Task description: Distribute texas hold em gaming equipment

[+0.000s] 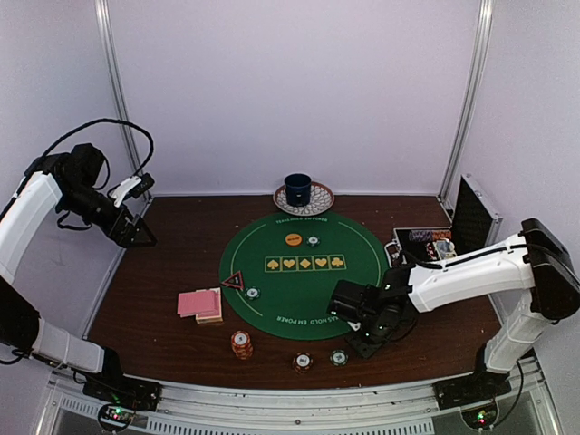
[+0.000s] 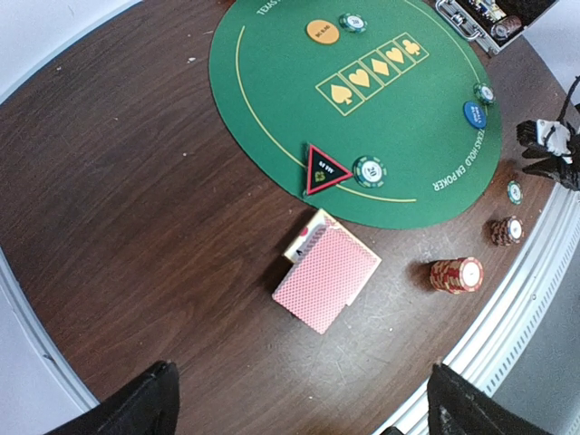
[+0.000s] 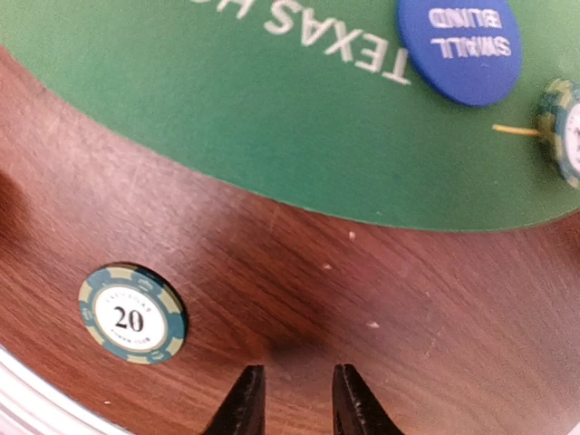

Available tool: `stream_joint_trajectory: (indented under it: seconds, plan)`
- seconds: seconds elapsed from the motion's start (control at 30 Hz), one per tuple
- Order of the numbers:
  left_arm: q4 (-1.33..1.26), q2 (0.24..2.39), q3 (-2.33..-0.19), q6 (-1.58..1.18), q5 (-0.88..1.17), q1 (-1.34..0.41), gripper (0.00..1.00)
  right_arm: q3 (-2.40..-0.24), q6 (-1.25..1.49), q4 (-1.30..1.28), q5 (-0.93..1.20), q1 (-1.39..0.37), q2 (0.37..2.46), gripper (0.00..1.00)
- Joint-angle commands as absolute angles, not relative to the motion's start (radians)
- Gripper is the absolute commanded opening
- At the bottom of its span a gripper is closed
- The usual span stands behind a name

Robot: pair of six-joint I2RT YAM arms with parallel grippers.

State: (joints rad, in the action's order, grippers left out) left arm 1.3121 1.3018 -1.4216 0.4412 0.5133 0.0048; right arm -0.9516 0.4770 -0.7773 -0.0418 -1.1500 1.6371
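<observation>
Right hand (image 3: 290, 399) is basically on top of the lens here, tips parted just a crack with nothing between them. It's hanging low over bare bench (image 1: 154, 272), just off the near-right edge of the green felt mat (image 1: 281, 290). One green 20 chip (image 3: 132, 314) lies flat on the wood just to one side of it, not touched. On the felt close by there's the blue small-blind disc (image 3: 459, 36) with another green chip (image 2: 485, 92) next to it.

Left hand (image 1: 138, 234) is up high over the far-left side, spread wide and carrying nothing.

So how far along? I'd say roughly the middle. These look placed:
- the orange disc (image 1: 293, 239) with a chip (image 1: 314, 240) beside it, at the far side of the mat
- the black-red triangle (image 1: 233, 281) with a chip (image 1: 253, 293), at the left edge
- an orange chip stack (image 1: 241, 344) and a short red stack (image 1: 303, 362), on the wood along the near side

Not done, as far as I can tell: the pink-backed cards (image 1: 201, 304) sit in one loose pile left of the mat, none dealt out. The open case (image 1: 426, 243) at the right also has chips in it. Cup and saucer (image 1: 298, 188) at the back aren't part of this.
</observation>
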Motion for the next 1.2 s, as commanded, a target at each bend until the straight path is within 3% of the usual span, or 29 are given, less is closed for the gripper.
stream_joint_trajectory:
  seconds: [0.0, 0.17, 0.43, 0.9, 1.17]
  plan:
    - [1.322, 1.309, -1.443, 0.454, 0.52, 0.003, 0.98, -1.053, 0.473, -0.828, -0.08, -1.16, 1.596, 0.49]
    - [1.325, 1.305, -1.442, 0.459, 0.519, 0.003, 0.97, -1.167, 0.441, -0.831, -0.057, -1.194, 1.596, 0.69]
    - [1.325, 1.306, -1.447, 0.46, 0.532, 0.004, 0.97, -1.274, 0.356, -0.756, 0.099, -1.268, 1.677, 0.78]
    - [1.334, 1.29, -1.443, 0.469, 0.531, 0.004, 0.98, -1.339, 0.313, -0.732, 0.092, -1.323, 1.841, 0.78]
    - [1.337, 1.277, -1.438, 0.471, 0.53, 0.003, 0.98, -1.354, 0.311, -0.732, 0.09, -1.333, 1.882, 0.71]
